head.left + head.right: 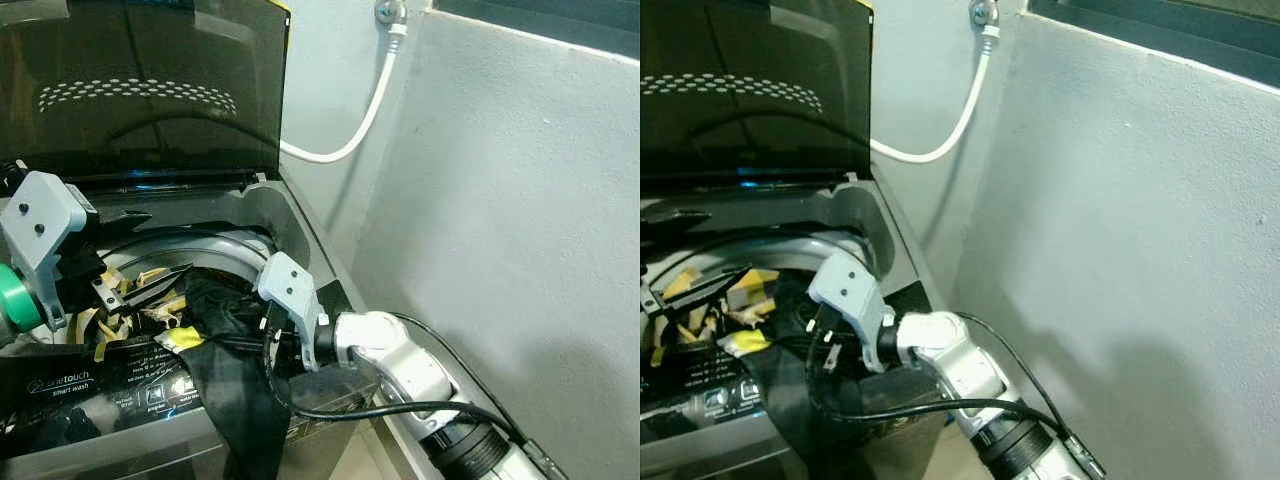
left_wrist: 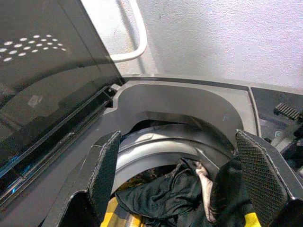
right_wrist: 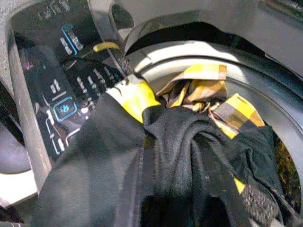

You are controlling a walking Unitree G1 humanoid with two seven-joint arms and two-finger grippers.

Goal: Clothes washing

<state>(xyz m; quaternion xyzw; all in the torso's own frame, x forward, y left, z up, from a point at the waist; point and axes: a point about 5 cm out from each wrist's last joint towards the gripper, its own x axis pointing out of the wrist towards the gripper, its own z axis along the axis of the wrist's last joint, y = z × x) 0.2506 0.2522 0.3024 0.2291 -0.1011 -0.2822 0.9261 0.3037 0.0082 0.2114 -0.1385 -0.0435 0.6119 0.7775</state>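
A top-loading washing machine point(image 1: 290, 215) stands with its dark lid point(image 1: 140, 90) raised. Black and yellow checked clothes point(image 3: 208, 90) lie in the drum point(image 2: 156, 146). A black garment point(image 1: 235, 390) hangs out over the front control panel point(image 1: 90, 380). My right gripper point(image 1: 245, 335) reaches in from the right side of the tub, shut on this black garment point(image 3: 180, 156), which bunches up at its fingers. My left gripper point(image 2: 179, 142) hovers open over the left side of the drum, with nothing between its fingers point(image 2: 106, 170).
A white hose point(image 1: 350, 130) runs from a tap down behind the machine. A grey wall point(image 1: 500, 200) stands close on the right. My right arm's black cable point(image 1: 400, 408) loops beside the machine's front right corner.
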